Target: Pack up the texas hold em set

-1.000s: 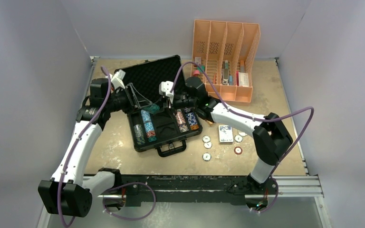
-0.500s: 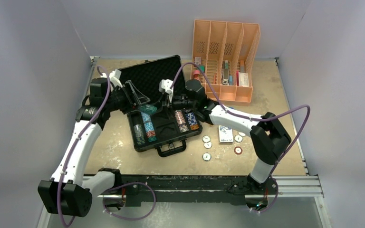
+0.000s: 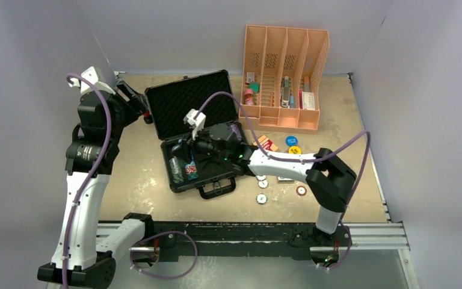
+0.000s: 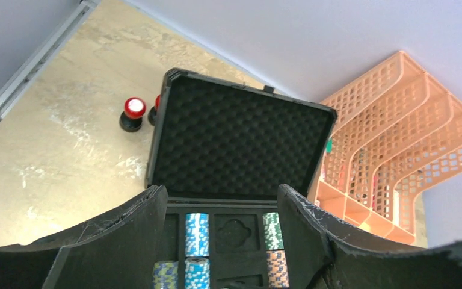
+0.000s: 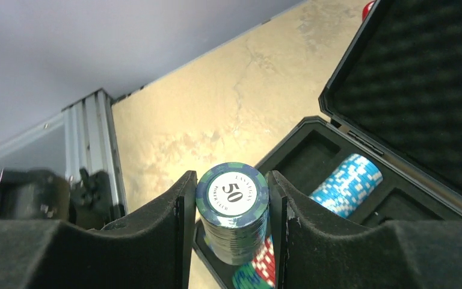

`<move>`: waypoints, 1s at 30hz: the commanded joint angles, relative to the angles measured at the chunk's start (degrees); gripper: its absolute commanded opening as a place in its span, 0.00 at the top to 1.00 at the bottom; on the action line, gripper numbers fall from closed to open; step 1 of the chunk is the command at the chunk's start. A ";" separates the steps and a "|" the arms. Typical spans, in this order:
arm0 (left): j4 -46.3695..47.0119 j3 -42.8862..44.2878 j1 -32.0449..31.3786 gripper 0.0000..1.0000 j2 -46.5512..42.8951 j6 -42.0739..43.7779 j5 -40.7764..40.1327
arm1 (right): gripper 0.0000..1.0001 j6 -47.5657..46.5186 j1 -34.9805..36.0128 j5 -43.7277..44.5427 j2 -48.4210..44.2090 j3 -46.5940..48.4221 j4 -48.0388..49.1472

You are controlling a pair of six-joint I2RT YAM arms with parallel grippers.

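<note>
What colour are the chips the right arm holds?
The chips are blue with green edge marks; right wrist view.

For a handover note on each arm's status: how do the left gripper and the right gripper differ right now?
The left gripper is open and empty; the right gripper is shut on a stack of blue-green chips marked 50. The left gripper sits apart from the open briefcase, off to its left; the right gripper is over the briefcase's tray. Both have black fingers.
</note>
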 commanded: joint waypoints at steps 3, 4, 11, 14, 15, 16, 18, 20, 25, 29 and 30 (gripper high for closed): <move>-3.20 -4.01 -0.04 0.33 -1.73 0.61 -4.12 | 1.00 7.47 1.42 16.47 3.39 8.75 5.60; -3.58 -5.02 -0.04 0.33 -2.16 0.16 -3.87 | 1.00 7.86 1.38 16.60 3.33 8.83 5.82; -3.41 -15.03 -0.04 0.33 -6.53 2.42 -0.66 | 1.00 10.31 0.07 7.12 0.31 9.58 3.32; 1.11 -19.31 -0.04 0.33 -8.69 7.14 8.85 | 1.00 12.67 -2.26 0.25 -1.38 9.08 3.07; 2.17 -20.22 -0.04 0.33 -9.29 8.00 10.90 | 1.00 14.19 -3.43 -2.09 -1.96 8.68 3.21; 3.02 -20.83 -0.04 0.33 -9.86 8.64 12.47 | 1.00 15.60 -4.77 -4.84 -2.53 8.10 3.87; 5.70 -22.25 -0.04 0.34 -11.14 9.91 17.38 | 1.00 19.36 -7.31 -9.93 -3.83 6.35 6.04; 9.39 -24.40 -0.04 0.34 -12.06 9.76 23.00 | 1.00 21.33 -9.40 -14.26 -4.80 5.53 7.42; 21.13 -30.03 -0.12 0.34 -13.04 6.60 37.62 | 1.00 23.68 -12.06 -22.22 -6.62 6.21 6.98; 27.29 -31.56 -0.32 0.34 -13.14 5.38 45.75 | 1.00 28.97 -13.96 -29.60 -7.79 6.18 9.86; 28.65 -31.83 -0.38 0.34 -13.05 4.95 47.97 | 1.00 29.61 -14.20 -30.42 -8.23 6.22 9.98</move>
